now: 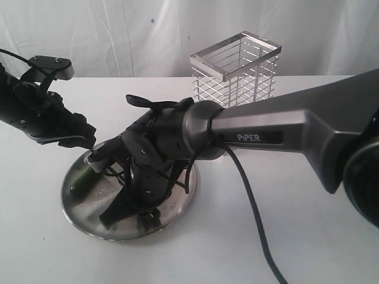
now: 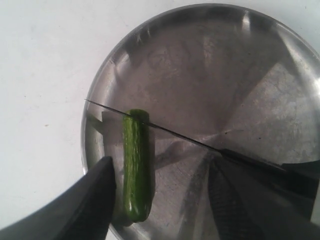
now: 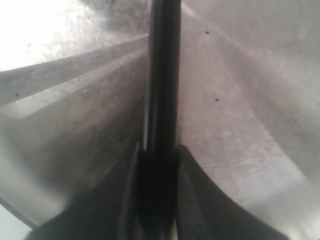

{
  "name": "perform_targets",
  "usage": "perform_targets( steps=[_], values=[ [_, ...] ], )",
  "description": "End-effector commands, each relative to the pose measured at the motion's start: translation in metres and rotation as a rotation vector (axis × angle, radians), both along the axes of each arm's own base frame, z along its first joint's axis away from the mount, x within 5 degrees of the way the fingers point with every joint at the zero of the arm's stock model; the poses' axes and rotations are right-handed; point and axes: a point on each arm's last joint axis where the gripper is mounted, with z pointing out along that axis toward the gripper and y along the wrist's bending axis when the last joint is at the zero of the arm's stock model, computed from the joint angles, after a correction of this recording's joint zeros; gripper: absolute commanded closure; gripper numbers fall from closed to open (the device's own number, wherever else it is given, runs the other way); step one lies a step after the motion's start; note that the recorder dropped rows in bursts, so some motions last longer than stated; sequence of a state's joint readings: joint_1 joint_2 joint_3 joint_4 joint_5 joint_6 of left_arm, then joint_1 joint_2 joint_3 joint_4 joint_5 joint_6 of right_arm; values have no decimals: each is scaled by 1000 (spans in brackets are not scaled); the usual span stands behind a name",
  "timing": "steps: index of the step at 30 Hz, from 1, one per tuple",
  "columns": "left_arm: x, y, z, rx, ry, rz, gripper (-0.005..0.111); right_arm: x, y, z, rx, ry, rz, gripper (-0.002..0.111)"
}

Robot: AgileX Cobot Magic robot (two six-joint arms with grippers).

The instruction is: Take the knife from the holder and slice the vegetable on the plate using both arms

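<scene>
The dark-green vegetable (image 2: 136, 165) lies near the rim of the steel plate (image 2: 215, 65). The knife (image 2: 175, 134) has its thin dark blade across the vegetable's far end, touching its top. My right gripper (image 3: 157, 165) is shut on the knife's black handle (image 3: 162, 75) low over the plate. My left gripper (image 2: 160, 200) is open and is held well above the vegetable's near end. Both of its fingers (image 2: 85, 200) are clear of the vegetable. In the exterior view the vegetable (image 1: 86, 180) shows on the plate's left side, and the arms hide the knife.
The wire holder (image 1: 237, 68) stands upright behind the plate, apart from both arms. The right arm (image 1: 284, 133) stretches across from the right, with a black cable trailing toward the front edge. White table (image 1: 284, 236) surrounds the plate.
</scene>
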State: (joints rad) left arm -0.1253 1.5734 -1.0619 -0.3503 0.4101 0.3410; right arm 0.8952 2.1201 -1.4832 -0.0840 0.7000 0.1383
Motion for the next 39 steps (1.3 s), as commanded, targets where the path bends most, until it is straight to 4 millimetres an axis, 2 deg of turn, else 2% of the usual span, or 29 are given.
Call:
perform_targets(
  steps=[1, 8, 31, 39],
  values=[
    [-2, 0, 2, -21, 8, 14, 48, 0, -1, 6, -10, -7, 22, 108],
    [-3, 0, 2, -27, 13, 16, 48, 7, -10, -3, -59, 13, 8, 108],
    [-3, -1, 2, -38, 15, 18, 48, 13, -7, 4, -48, 4, 6, 108],
    [-3, -1, 2, -38, 15, 18, 48, 10, -7, 24, 0, -10, -4, 108]
  ],
)
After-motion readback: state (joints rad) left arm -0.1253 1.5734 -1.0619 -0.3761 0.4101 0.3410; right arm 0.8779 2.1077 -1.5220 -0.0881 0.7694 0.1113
